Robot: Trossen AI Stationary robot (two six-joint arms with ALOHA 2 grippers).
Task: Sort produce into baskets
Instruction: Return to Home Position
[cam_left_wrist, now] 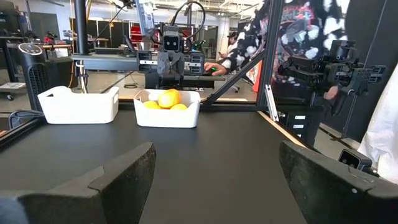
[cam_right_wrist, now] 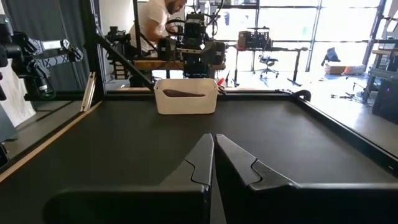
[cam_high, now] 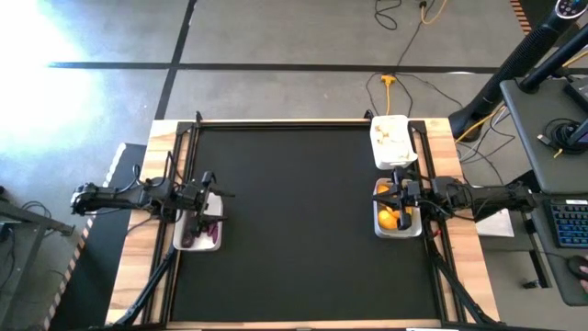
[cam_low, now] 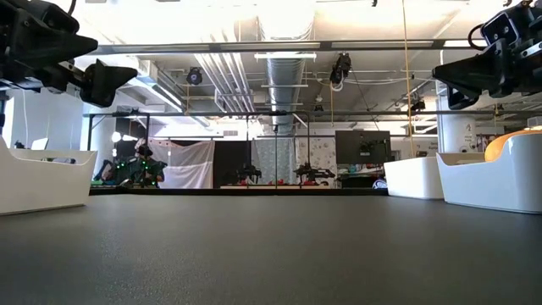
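Observation:
Three white baskets stand on the black table. One at the left (cam_high: 197, 232) holds dark purple pieces (cam_high: 204, 230) and also shows in the right wrist view (cam_right_wrist: 185, 95). One at the right (cam_high: 397, 221) holds oranges. One behind it (cam_high: 390, 142) holds whitish garlic. My left gripper (cam_left_wrist: 216, 149) is open and empty, raised over the purple basket's far end (cam_high: 209, 191). My right gripper (cam_right_wrist: 213, 140) is shut and empty, raised over the orange basket's far end (cam_high: 391, 191).
The middle of the black mat (cam_high: 303, 221) lies bare between the two arms. A black frame (cam_high: 303, 122) runs along the table's edges. People stand beyond the table's sides: one in a patterned top (cam_left_wrist: 292, 31), one in a white shirt (cam_right_wrist: 152, 25).

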